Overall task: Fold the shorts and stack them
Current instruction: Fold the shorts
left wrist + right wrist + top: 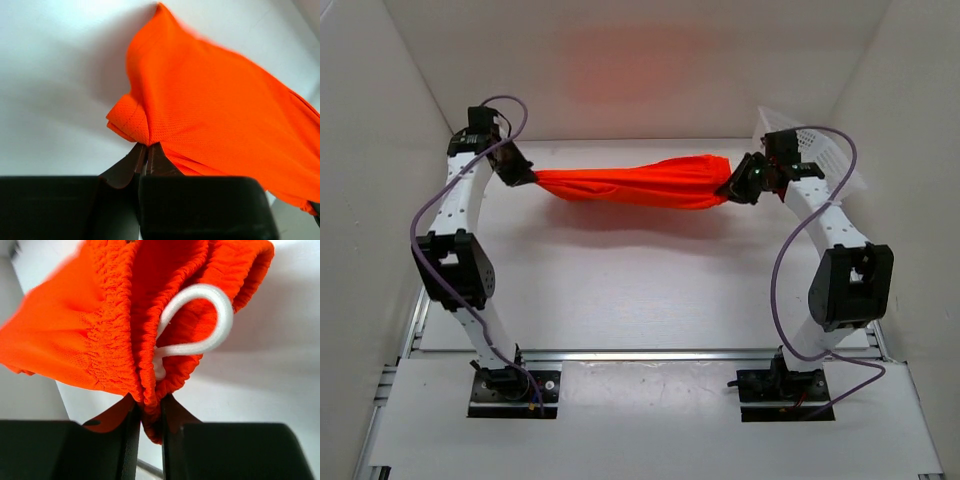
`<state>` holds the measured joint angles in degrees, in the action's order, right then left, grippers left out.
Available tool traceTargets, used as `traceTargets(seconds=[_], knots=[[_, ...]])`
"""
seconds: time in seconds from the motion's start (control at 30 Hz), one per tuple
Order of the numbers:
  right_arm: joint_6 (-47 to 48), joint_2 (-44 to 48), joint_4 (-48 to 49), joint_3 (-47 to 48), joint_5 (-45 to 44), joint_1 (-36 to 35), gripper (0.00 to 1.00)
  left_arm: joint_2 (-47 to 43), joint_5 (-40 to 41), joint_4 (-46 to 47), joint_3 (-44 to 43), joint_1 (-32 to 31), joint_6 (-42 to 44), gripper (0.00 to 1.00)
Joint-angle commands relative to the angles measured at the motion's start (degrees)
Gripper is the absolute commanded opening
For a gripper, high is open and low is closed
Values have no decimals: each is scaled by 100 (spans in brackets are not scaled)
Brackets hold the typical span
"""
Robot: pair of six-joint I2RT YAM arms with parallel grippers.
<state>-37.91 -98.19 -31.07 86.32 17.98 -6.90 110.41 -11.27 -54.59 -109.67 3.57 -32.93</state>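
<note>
STATUS, seen from the near side of the cell.

1. Shorts (630, 183): bright orange-red, bunched into one long roll and strung L-to-R between the two arms, over the far half of the bench (650, 300). The roll is thin at the L end and thicker toward the R end. The middle sags a little, w/ a soft shadow on the bench under it. Can't tell from the top view whether the lowest fold touches the bench.

2. Left fingers (125, 167): pressed together on a hemmed corner of the fabric. The wrist cam shows the tips meeting w/ only a thin fold of cloth between them. The rest of the cloth fans out upward and to the right of the pinch point.

3. Right fingers (175, 415): pinching the gathered elastic waistband. Several ruffled layers sit between the tips, so the tips stand slightly apart w/ cloth filling the gap. The white drawstring (210, 315) forms a loop on the waistband just above the pinch. Can't tell whether its end is caught in the grip.

4. Arms: both reach toward the far side, elbows out. The L wrist is at the far L and the R wrist at the far R, approx. level w/ each other. A purple cable (785, 260) loops along each arm.

5. White mesh basket (825, 150): far R corner, behind the R wrist and partly hidden by it. It sits apart from the shorts.

6. Far wall (610, 60): white, w/ a faint orange tint above the roll.
</note>
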Motion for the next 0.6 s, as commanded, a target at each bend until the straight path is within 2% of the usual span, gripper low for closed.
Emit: traceTargets(seconds=[0.0,0.13,0.2,0.3,0.57], knots=[[311,554,-120,-983,-532,5,0,-809,1055,254,1470,284,164,11],[127,1020,355,-2765,-682,-233,0,-1538,1075,597,3273,398,-161,11],[4,1091,609,-3242,-734,-304,0,-1680,1004,738,3931,398,-240,11],[3,1144,672,-3701,-1032,-356,0,-1803,1056,792,4129,338,-293,11],[3,1320,391,-3711,-1358,-356,0,-2094,1303,739,4261,337,-293,11]])
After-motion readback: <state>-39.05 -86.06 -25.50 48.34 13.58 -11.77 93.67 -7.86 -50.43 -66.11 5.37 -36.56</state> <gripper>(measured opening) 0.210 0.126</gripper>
